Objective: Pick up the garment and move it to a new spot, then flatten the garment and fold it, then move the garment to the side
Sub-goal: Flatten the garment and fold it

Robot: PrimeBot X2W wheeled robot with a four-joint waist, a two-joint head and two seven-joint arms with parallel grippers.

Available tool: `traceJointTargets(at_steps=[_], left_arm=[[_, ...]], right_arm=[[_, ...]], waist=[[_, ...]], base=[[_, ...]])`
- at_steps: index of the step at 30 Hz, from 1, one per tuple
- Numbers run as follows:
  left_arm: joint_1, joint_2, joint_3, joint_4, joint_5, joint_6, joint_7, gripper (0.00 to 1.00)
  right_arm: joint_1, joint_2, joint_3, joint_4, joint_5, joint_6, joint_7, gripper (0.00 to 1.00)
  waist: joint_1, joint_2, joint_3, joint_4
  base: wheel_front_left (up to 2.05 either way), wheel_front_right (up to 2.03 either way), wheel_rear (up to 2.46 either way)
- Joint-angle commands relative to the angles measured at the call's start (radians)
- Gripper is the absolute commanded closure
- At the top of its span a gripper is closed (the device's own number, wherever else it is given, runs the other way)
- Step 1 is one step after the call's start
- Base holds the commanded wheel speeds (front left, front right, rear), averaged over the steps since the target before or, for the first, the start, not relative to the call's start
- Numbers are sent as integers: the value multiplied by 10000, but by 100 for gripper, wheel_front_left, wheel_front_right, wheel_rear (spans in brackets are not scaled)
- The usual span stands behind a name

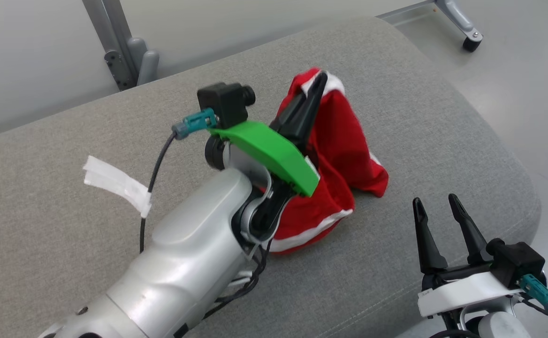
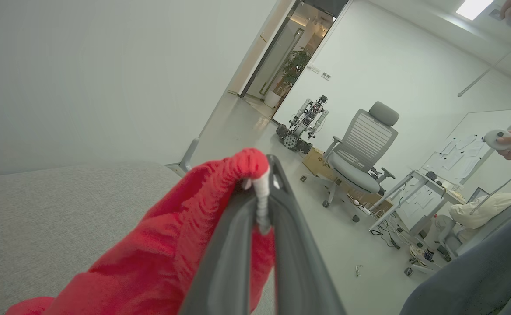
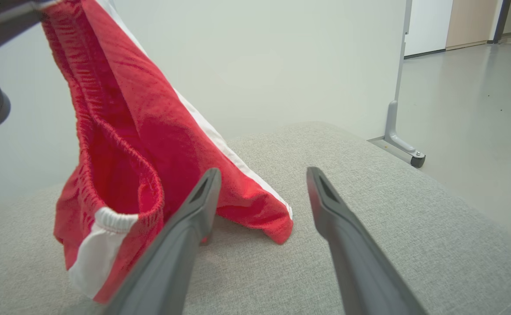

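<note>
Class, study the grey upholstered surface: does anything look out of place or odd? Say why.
A creased white strip of tape lies left of the red white-trimmed garment, by the black cable; it looks stray, and whether it sticks to the cable or the grey upholstery is unclear.

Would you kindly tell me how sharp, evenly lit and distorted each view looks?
Head view: soft, even light, sharp throughout, a faint shadow under the red garment. Left wrist view: wide-angle tilt of the room, left jaws blurred near the lens, ceiling light glaring. Right wrist view: garment weave crisp, right jaws slightly soft.
</note>
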Motion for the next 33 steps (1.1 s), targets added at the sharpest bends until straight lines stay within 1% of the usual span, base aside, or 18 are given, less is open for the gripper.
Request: traceJointTargets(at_steps=[1,2,3,6,9,11,14,15,17,20,24,27,29,31,32,33], left_arm=[[334,99,-187,316,49,-201,77,100],[489,237,-320,587,102,-362,121,100],[1003,571,-493,825,-104,-692,326,100],[1983,1223,-705,497,-498,-1079,711,100],[3003,2128,-703,-108,-844,-1158,904,100],[3603,2583,-558,-567,-1223,-1197,931,100],[4235,3176,-478,-1076,-1508,-1341,905,100],[4409,3376,-441,-1110,-1529,-1354,841,100],[4515,3707,-555,-991,-1173,-1308,728,100],[4706,3704,-754,-741,-803,-1306,580,100],[4744,3652,-905,-433,-647,-1341,491,100],[4796,3470,-1010,-135,-539,-1387,424,100],[4801,3448,-1114,132,-393,-1403,408,93],[4803,3411,-1208,350,-254,-1433,395,91],[4817,3379,-1233,435,-254,-1457,383,87],[4826,3368,-1264,502,-222,-1458,370,78]], right_arm=[[-42,2,-3,-15,25,1,-31,0],[-3,0,-21,-8,21,1,-31,0],[109,-3,-46,9,-9,1,-31,0],[351,-1,-264,48,-91,1,-31,0],[536,-4,-432,72,-152,1,-31,0],[586,1,-460,54,-186,1,-31,0],[523,-2,-426,33,-237,1,-31,0],[470,-2,-391,20,-259,1,-31,0],[346,1,-315,16,-293,1,-31,0],[276,-3,-265,37,-340,1,-30,0],[224,-9,-264,64,-428,1,-30,0],[288,-39,-298,59,-491,1,-30,0],[352,-79,-293,88,-505,1,-30,0],[388,-93,-294,92,-515,1,-30,0],[398,-97,-298,86,-518,1,-30,0],[406,-98,-305,85,-510,1,-30,0]], waist=[[-1,-1,26,65],[-1,-1,13,88],[-1,-1,-35,115],[-1,-1,-133,357],[-1,-1,-192,696],[-1,-1,-182,953],[-1,-1,-177,1345],[-1,-1,-173,1460],[-1,-1,-160,1658],[-1,-1,-156,1910],[-1,-1,-139,2106],[-1,-1,-117,2251],[-1,-1,-125,2310],[-1,-1,-111,2346],[-1,-1,-103,2358],[-1,-1,-100,2366]], base=[[0,0,0],[0,0,0],[0,0,0],[0,0,0],[0,0,0],[0,0,0],[0,0,0],[0,0,0],[0,0,0],[0,0,0],[0,0,0],[0,0,0],[0,0,0],[0,0,0],[0,0,0],[0,0,0]])
